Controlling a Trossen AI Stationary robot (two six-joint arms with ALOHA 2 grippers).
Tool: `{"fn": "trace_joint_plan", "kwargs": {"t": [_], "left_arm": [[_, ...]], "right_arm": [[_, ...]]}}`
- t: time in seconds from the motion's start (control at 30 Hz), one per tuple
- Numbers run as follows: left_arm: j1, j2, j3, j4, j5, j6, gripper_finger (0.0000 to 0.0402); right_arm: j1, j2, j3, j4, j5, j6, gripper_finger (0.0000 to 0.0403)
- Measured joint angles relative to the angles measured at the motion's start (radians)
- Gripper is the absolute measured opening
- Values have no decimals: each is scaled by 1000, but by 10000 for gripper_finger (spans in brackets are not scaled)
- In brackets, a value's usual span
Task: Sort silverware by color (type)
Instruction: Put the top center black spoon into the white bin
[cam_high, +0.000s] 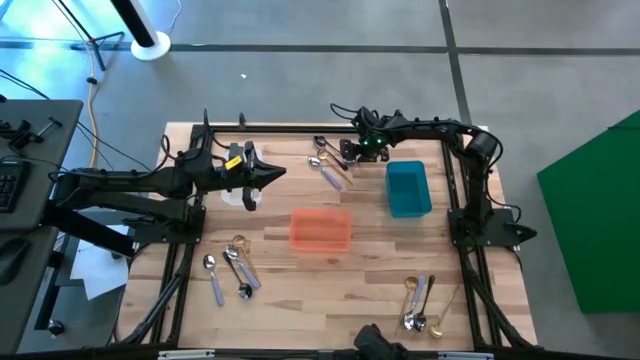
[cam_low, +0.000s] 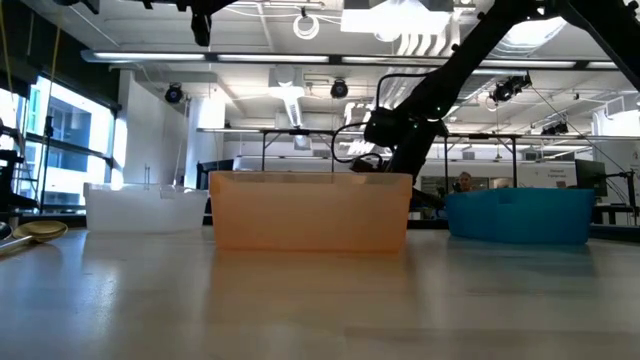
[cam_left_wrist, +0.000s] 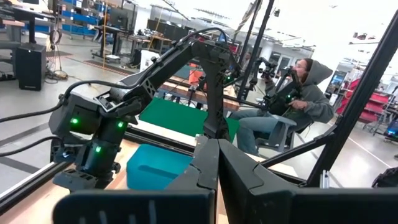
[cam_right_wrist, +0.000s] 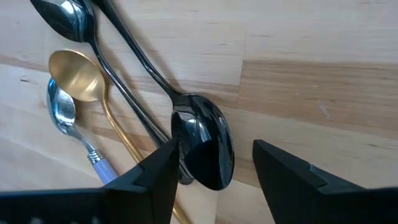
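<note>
Two glossy black spoons, a gold spoon (cam_right_wrist: 78, 74) and a silver spoon with a lavender handle (cam_right_wrist: 62, 112) lie flat in a cluster (cam_high: 328, 165) at the table's far middle. My right gripper (cam_high: 347, 152) is open just above them. Its fingers stand on either side of one black spoon's bowl (cam_right_wrist: 202, 146), and the gripper (cam_right_wrist: 214, 177) points down. My left gripper (cam_high: 278, 172) is shut and empty, held over the far left of the table beside the clear bin (cam_high: 245, 195). It also shows in the left wrist view (cam_left_wrist: 217, 168). My right gripper comes from above with one finger (cam_right_wrist: 155, 180) over the edge of the black spoon's bowl (cam_right_wrist: 186, 155) and the other finger (cam_right_wrist: 286, 174) clear of it. I cannot tell whether the first finger touches the spoon. The spoon lies flat on the table.
An orange bin (cam_high: 320, 230) stands mid-table and a teal bin (cam_high: 408, 188) at the far right. More spoons lie near the front left (cam_high: 230, 270) and front right (cam_high: 420, 300). A person sits beyond the table (cam_left_wrist: 298, 99).
</note>
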Motion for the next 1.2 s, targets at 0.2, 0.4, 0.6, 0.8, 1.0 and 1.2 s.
{"fn": "trace_joint_plan", "kwargs": {"t": [0.2,0.4,0.6,0.8,1.0,1.2], "left_arm": [[0,0,0,0,0,0,0],[0,0,0,0,-1,1,0],[0,0,0,0,-1,1,0],[0,0,0,0,-1,1,0],[0,0,0,0,-2,1,0],[0,0,0,0,-2,1,0]], "right_arm": [[12,0,-1,-7,39,-7,144],[26,0,-2,-21,90,-37,59],[37,2,-2,3,102,-80,5],[40,-17,-3,-15,121,-107,2],[40,-49,-5,-40,129,-153,1],[40,-112,-5,-63,121,-225,1]]}}
